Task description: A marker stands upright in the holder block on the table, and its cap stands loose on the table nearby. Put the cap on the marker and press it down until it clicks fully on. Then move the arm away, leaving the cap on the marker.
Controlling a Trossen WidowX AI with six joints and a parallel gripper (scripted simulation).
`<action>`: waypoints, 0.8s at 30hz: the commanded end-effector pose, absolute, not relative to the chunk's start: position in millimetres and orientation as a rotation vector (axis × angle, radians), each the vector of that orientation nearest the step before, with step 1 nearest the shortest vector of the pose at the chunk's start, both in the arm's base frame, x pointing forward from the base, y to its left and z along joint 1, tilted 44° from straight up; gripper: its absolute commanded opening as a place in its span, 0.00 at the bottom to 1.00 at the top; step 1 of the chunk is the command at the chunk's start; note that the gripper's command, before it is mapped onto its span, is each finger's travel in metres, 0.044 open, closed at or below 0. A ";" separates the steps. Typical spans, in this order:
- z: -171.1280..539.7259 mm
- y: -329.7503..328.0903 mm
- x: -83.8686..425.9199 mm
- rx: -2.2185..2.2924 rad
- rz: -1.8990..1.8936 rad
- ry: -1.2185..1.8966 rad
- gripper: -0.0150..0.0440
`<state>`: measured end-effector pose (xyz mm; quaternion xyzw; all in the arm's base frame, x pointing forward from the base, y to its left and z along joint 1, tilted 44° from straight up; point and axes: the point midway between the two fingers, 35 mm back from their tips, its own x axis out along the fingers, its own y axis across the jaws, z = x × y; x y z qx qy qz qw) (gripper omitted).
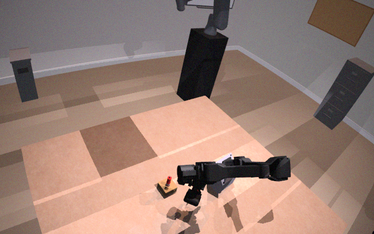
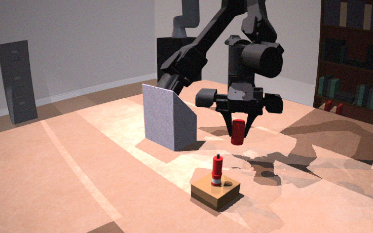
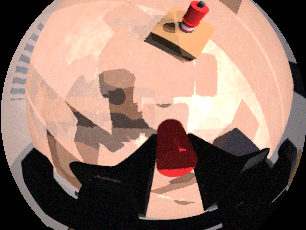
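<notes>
The red cap [image 2: 237, 132] [image 3: 175, 147] is between the fingers of my gripper [image 2: 238, 135] [image 3: 172, 137], which is shut on it. The cap is upright and hangs above the table, apart from the marker. The red marker [image 2: 217, 166] [image 3: 194, 17] [image 1: 168, 180] stands upright with its dark tip up and a white band near its foot. It stands in the tan holder block [image 2: 203, 189] [image 3: 170, 36] [image 1: 166, 190]. In the exterior view the cap is above and to the right of the marker, farther back. In the top view the arm hides the cap.
A grey slanted block [image 2: 159, 115] [image 1: 216, 188] stands on the table [image 2: 51, 179] [image 1: 66, 214] beside the arm, left of the gripper in the exterior view. A black pedestal [image 1: 201, 63] with another arm, a filing cabinet [image 1: 345, 92] and a bookshelf [image 2: 353, 34] stand beyond the table.
</notes>
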<state>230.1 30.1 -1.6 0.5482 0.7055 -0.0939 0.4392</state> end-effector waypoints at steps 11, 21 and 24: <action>-9.6 -3.4 249.8 1.350 -0.244 1.746 0.25; -18.5 -31.2 262.2 1.348 -0.247 1.744 0.25; -21.5 -39.8 265.1 1.347 -0.247 1.743 0.25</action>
